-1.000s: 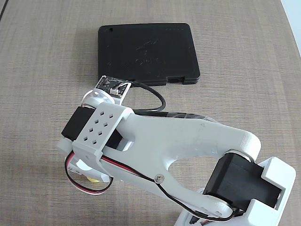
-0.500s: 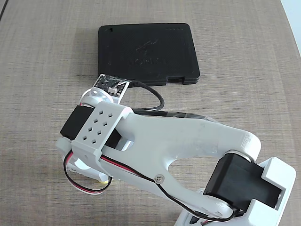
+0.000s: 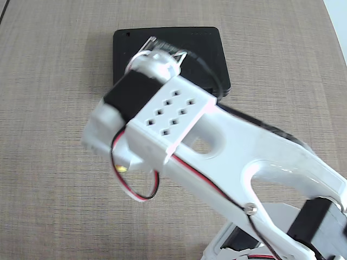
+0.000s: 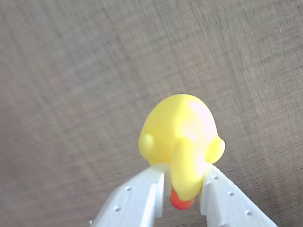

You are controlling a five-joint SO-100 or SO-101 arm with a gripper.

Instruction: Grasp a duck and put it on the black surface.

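Observation:
In the wrist view the duck (image 4: 180, 137), small, yellow and with a red-orange beak, hangs above the wood-grain table. My gripper (image 4: 184, 191) is shut on it, with one white finger (image 4: 142, 201) on each side. In the fixed view only a yellow sliver of the duck (image 3: 120, 169) shows under the raised white arm (image 3: 179, 116), and the fingertips are hidden. The black surface (image 3: 123, 49) lies flat at the top of that view, with the arm covering its near part. The duck is in front of the case, not over it.
The arm's base (image 3: 238, 246) sits at the bottom right of the fixed view. Red, white and black wires (image 3: 138, 196) loop below the wrist. Brown wood-grain table (image 3: 49, 108) surrounds the case on all sides.
The arm has risen and swung up toward the black case, now covering more of it. The duck has left the table and moved with the gripper.

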